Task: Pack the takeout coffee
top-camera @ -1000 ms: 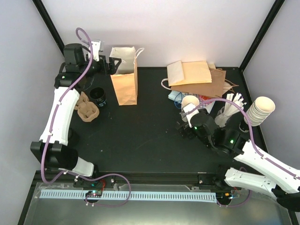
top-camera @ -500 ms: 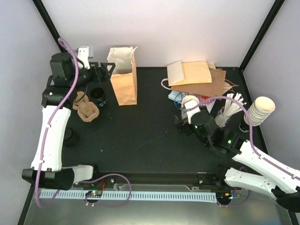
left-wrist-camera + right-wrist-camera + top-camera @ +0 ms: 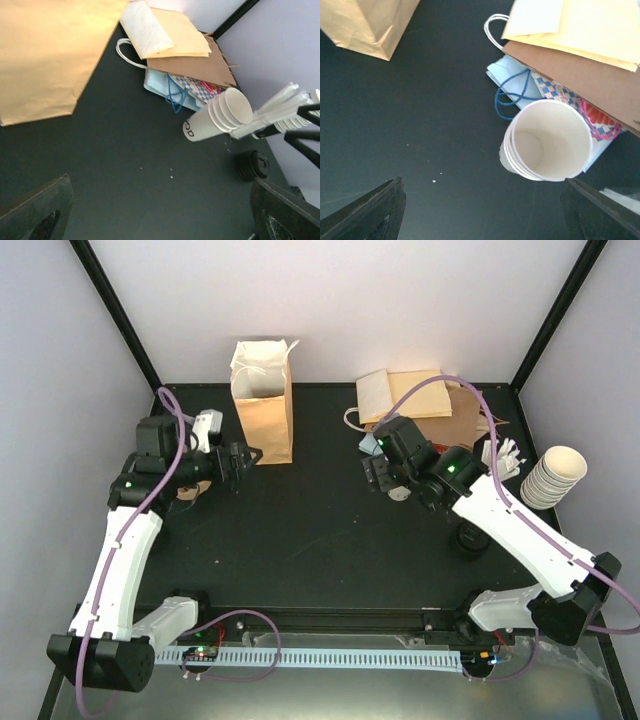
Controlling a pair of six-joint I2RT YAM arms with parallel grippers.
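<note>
1. Left gripper [image 3: 160,180]: fingers spread wide with nothing between them. It sits just beside the lower left corner of the upright brown paper bag [image 3: 263,410], whose mouth is open.
2. Right gripper [image 3: 482,181]: fingers wide apart and empty. It is above the black table [image 3: 320,540], facing a stack of lidless cream paper cups [image 3: 547,140] that stands upright.
3. That stack touches a light-blue checked bag with blue cord handles [image 3: 520,90]. The checked bag lies partly under a pile of flat brown and tan paper bags [image 3: 420,400].
4. Small cream-white paper cup with black lid: I cannot make it out in any view. The left arm covers the table left of the upright bag.
5. Second stack of cream cups [image 3: 553,478]: at the right edge.
6. Low black round item [image 3: 470,538]: beside the right arm.
</note>
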